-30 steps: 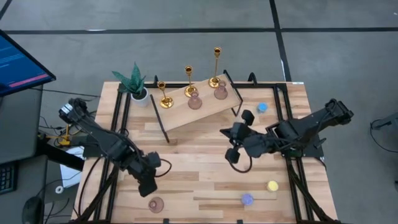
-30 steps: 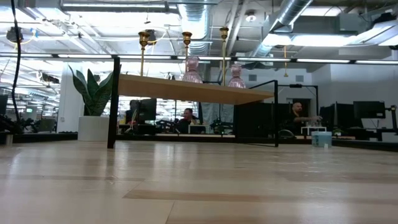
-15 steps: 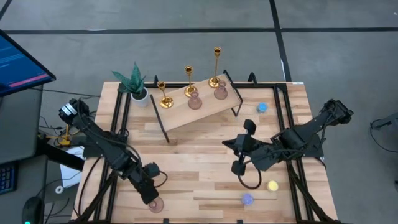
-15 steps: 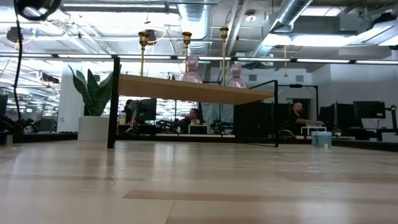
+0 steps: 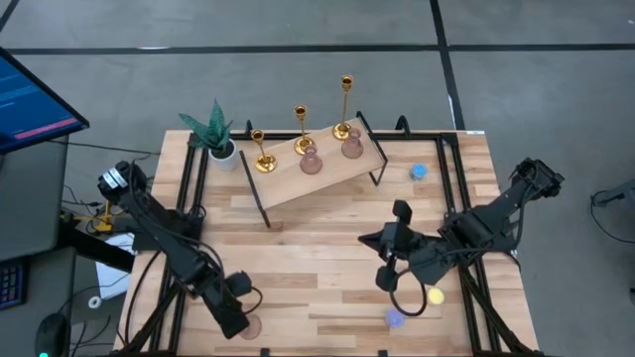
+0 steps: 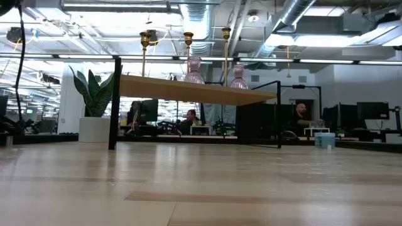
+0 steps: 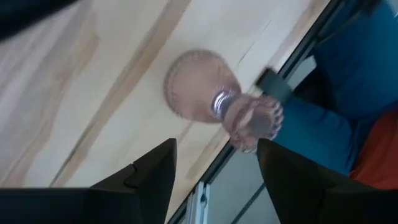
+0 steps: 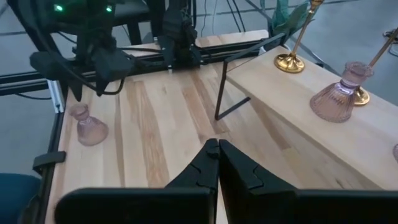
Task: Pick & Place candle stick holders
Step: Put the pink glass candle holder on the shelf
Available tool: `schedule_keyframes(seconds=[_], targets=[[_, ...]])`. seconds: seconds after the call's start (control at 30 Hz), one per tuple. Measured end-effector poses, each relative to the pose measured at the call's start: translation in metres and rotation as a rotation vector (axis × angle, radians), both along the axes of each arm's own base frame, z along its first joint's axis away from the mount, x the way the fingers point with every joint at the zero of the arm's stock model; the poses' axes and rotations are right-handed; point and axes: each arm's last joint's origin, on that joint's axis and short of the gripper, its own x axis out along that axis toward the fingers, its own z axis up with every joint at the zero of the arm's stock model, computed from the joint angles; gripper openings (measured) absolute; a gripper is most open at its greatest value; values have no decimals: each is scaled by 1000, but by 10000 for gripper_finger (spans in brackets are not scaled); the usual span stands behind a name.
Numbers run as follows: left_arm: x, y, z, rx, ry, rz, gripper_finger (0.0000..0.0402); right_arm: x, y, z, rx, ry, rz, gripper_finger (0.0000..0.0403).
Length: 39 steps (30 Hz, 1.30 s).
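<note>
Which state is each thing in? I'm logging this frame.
Pink holder: upright on table, near its edge, ungripped.
Left gripper: open, above it.
Right gripper: shut, empty.
Two pink holders: upright on shelf.
Gold candlesticks: upright on shelf.

My left gripper (image 7: 214, 168) and right gripper (image 8: 218, 152): black. Near-left holder (image 7: 202, 93): dusty pink, ribbed glass. Shelf (image 5: 327, 171) and table (image 5: 317, 258): pale striped wood. Three candlesticks (image 5: 301, 129): shiny gold. Plant (image 5: 211, 129): green, white pot.
</note>
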Motion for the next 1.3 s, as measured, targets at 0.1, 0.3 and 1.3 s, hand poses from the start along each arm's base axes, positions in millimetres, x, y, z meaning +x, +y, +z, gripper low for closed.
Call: schedule_keyframes(seconds=[0.1, 0.3, 1.3], targets=[[1, -3, -5, -6, 33, -18, 223, -1, 2, 0, 1, -1, 7, 0], [2, -4, -6, -7, 32, -33, 225, -1, 2, 0, 30, -9, -7, 0], [23, -17, -41, 18, 74, -87, 217, 2, 5, -12, -7, 66, -8, 0]])
